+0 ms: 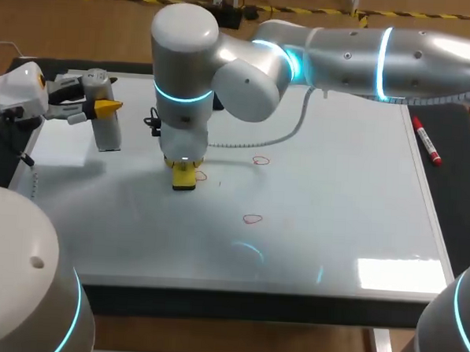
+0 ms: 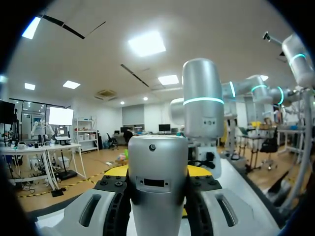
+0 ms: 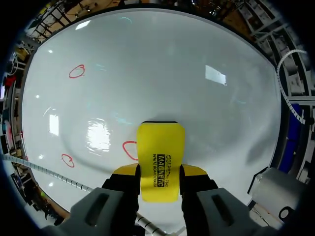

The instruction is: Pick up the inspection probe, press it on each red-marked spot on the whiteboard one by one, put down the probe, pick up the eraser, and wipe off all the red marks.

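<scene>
Clenches the eraser in the right pincer on the whiteboard and the probe in the left pincer, three red marks unwiped.

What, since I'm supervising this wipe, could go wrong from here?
The yellow rectangular eraser, clamped in the right gripper, sits beside one red circle; a short stroke may leave part of it. Two other red circles lie apart and could be skipped. The coiled grey cable across the whiteboard might snag.
</scene>
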`<state>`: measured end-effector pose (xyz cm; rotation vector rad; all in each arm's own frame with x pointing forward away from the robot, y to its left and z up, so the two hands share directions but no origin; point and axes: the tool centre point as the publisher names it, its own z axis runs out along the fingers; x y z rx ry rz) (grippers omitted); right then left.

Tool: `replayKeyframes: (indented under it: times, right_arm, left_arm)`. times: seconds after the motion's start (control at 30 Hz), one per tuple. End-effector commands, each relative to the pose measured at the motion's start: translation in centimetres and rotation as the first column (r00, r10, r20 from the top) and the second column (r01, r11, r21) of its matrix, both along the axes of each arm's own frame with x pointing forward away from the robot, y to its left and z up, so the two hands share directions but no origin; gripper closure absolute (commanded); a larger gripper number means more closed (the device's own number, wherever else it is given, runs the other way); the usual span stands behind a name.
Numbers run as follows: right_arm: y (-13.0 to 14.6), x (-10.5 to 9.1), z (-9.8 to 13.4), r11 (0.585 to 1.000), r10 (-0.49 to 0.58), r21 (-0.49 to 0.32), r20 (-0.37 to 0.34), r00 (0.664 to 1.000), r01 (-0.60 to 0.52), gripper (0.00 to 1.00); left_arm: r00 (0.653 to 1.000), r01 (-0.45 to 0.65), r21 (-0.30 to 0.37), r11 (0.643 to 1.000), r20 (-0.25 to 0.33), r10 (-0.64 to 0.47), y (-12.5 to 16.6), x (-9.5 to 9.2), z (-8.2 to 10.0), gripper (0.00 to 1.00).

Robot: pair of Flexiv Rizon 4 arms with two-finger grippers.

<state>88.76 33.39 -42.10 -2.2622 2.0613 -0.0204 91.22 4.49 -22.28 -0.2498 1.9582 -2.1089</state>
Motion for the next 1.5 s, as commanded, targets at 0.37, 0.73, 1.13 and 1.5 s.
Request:
replayKeyframes:
  times: [0.37, 0.73, 1.13, 1.5]
  right_arm:
    - [-3.0, 0.4, 0.0, 0.998, -0.034, -0.043, 0.031, 0.999, 0.035, 1.00]
    - [-5.7, 0.8, 0.1, 0.995, -0.062, -0.081, 0.048, 0.997, 0.066, 1.00]
    - [-7.4, 1.8, 2.7, 0.995, -0.039, -0.092, 0.082, 0.996, 0.046, 1.00]
    - [-13.2, 4.6, 5.3, 0.988, -0.089, -0.112, 0.129, 0.988, 0.103, 1.00]
  left_arm:
    - [1.000, -0.001, 0.001, 1.000, -0.001, 0.001, 0.0, -0.1, 0.2, 1.00]
    - [1.000, -0.001, 0.001, 1.000, -0.001, 0.001, 0.0, -0.1, 0.2, 1.00]
    - [1.000, -0.001, 0.001, 1.000, -0.001, 0.001, 0.0, -0.1, 0.2, 1.00]
    - [1.000, -0.001, 0.001, 1.000, -0.001, 0.001, 0.0, -0.1, 0.2, 1.00]
